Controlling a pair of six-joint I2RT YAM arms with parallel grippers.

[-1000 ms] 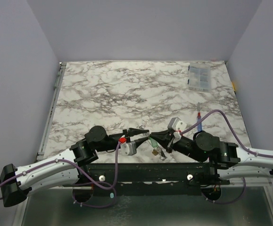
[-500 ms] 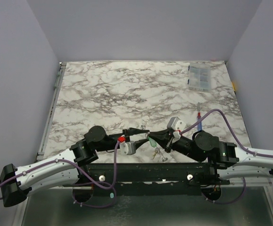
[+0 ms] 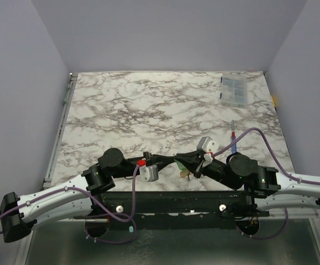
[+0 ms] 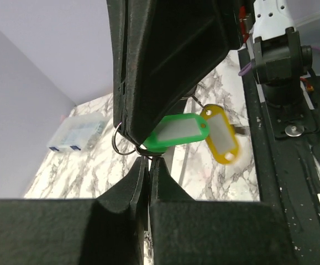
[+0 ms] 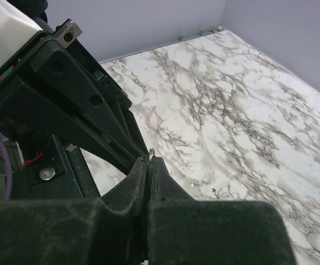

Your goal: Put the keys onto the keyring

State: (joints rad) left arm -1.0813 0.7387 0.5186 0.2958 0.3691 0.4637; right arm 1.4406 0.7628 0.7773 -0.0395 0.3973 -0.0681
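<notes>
At the lower centre of the overhead view, two black grippers meet tip to tip over the white marble-patterned table (image 3: 148, 105).
Overhead view: the left gripper (image 3: 172, 160) and right gripper (image 3: 178, 161) touch noses, and the keys (image 3: 184, 173) hang just below them. Left wrist view: the left jaws are pressed together at lower centre, tips at the thin grey wire keyring (image 4: 117, 144); a grip on it cannot be confirmed. The bright green plastic-headed key (image 4: 176, 132) and yellow plastic-headed key (image 4: 221, 138) overlap just right of it. Right wrist view: the right jaws are pressed together, pinching the keyring (image 5: 151, 153) at frame centre.
</notes>
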